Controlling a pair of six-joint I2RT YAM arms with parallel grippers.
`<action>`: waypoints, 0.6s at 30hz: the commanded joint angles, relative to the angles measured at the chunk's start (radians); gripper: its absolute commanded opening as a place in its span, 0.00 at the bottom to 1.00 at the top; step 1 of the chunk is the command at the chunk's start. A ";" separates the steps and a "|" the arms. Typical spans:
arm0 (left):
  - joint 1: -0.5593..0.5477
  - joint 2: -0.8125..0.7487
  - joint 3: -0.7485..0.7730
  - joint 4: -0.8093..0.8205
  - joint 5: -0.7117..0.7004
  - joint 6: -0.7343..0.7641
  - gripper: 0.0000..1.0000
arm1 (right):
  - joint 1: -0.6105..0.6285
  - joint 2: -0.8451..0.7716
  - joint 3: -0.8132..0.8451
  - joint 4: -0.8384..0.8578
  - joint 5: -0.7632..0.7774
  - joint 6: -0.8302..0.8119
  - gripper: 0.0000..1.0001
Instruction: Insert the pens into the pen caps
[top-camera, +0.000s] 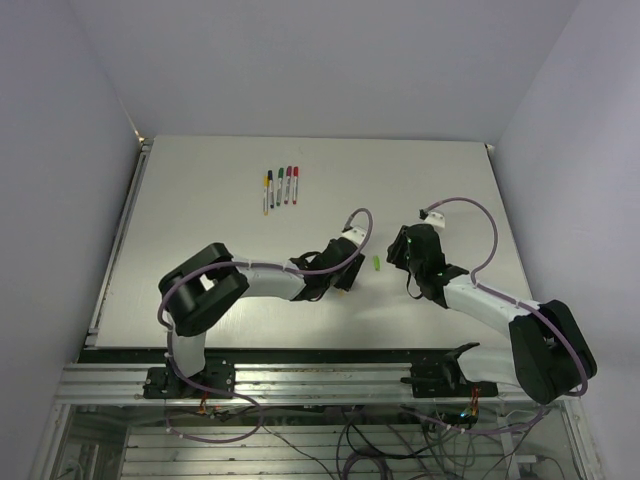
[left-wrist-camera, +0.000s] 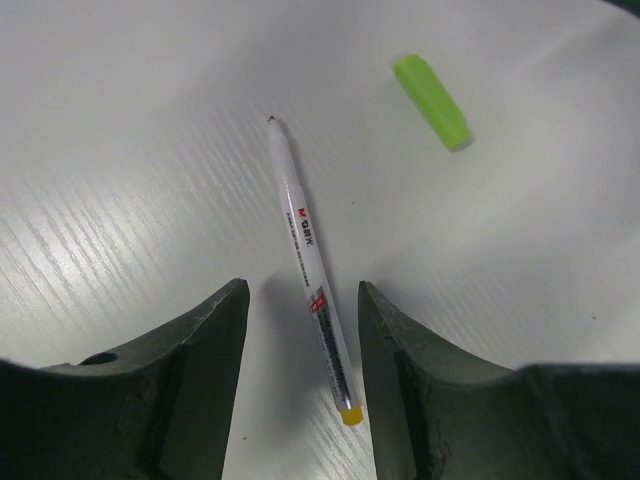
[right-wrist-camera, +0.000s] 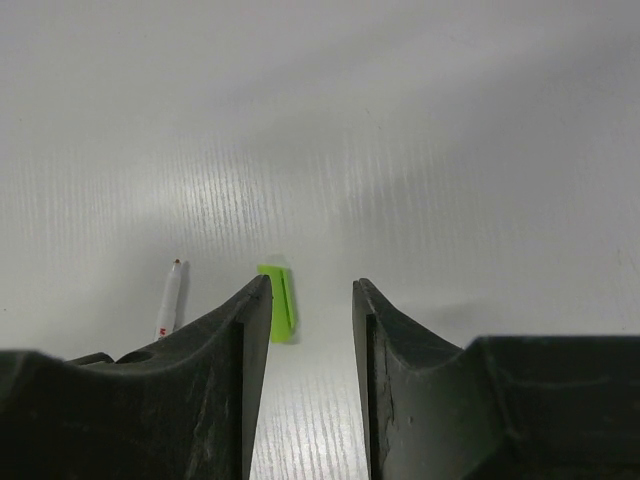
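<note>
Uncapped pen (left-wrist-camera: 300, 220) and green cap (left-wrist-camera: 432, 102) both lie loose on the table (left-wrist-camera: 120, 150), neither held.
Left gripper (left-wrist-camera: 302, 288) is half-open, its jaws straddling the skewed pen; closing may swing or roll it. The cap lies to the right of the pen tip. Right gripper (right-wrist-camera: 311, 283) is part-open and empty, with the cap off-centre beside its left finger; closing risks flicking it away.

Two arms, the left (top-camera: 268, 280) and the right (top-camera: 490, 305), wear white shells with chunky black joints. A thin purple cable (top-camera: 370, 222) loops along each. The fingers (left-wrist-camera: 200, 400) are dark, matte wedges. Black bases (top-camera: 190, 382) bolt onto a silver rail (top-camera: 320, 381).
</note>
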 joint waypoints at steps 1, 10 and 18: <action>-0.006 0.032 0.050 -0.030 -0.044 0.011 0.57 | -0.008 0.000 -0.018 0.035 -0.008 0.001 0.37; -0.006 0.048 0.082 -0.126 -0.036 0.020 0.54 | -0.011 -0.008 -0.021 0.032 -0.015 0.009 0.35; -0.007 0.055 0.147 -0.277 -0.019 0.044 0.49 | -0.011 -0.010 -0.021 0.029 -0.026 0.021 0.35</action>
